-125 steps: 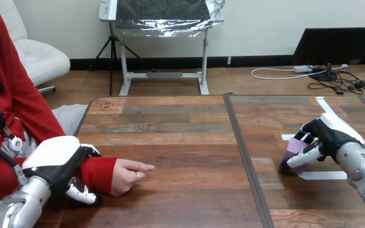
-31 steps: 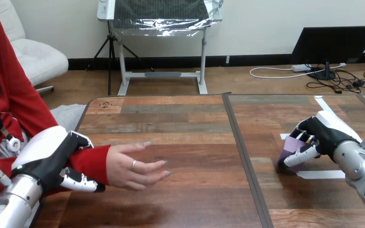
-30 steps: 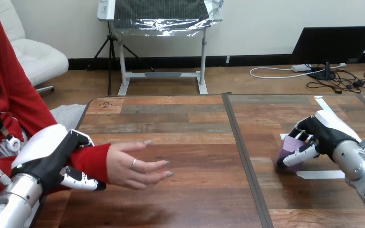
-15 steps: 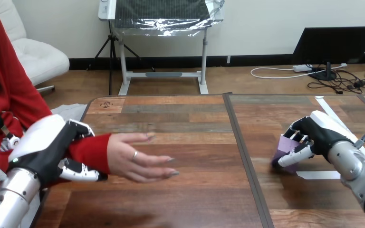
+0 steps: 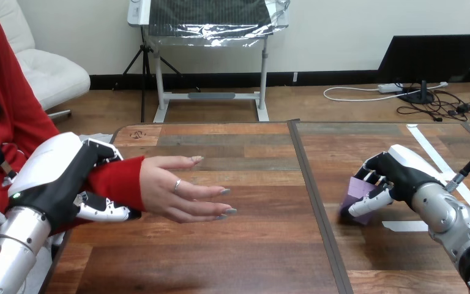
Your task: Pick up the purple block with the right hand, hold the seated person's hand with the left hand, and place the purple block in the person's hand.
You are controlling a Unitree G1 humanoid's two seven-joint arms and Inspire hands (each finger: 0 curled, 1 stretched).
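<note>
A purple block [image 5: 356,192] rests on the right half of the table, with my right hand [image 5: 395,177] shut on it, fingers and thumb curled round it. At the left, my left hand [image 5: 61,180] is curled round the person's wrist in its red sleeve [image 5: 115,182]. The person's hand [image 5: 180,195] is held out flat over the table, fingers pointing right, lifted off the wood. A wide stretch of table lies between the block and the person's hand.
A dark seam [image 5: 312,196] runs front to back down the wooden table, between the two hands. White tape strips [image 5: 404,226] lie on the right half near my right arm.
My right hand has moved the purple block leftward, toward the seam. My left hand has raised the person's wrist, and the person's hand has opened flat and moved further right.
</note>
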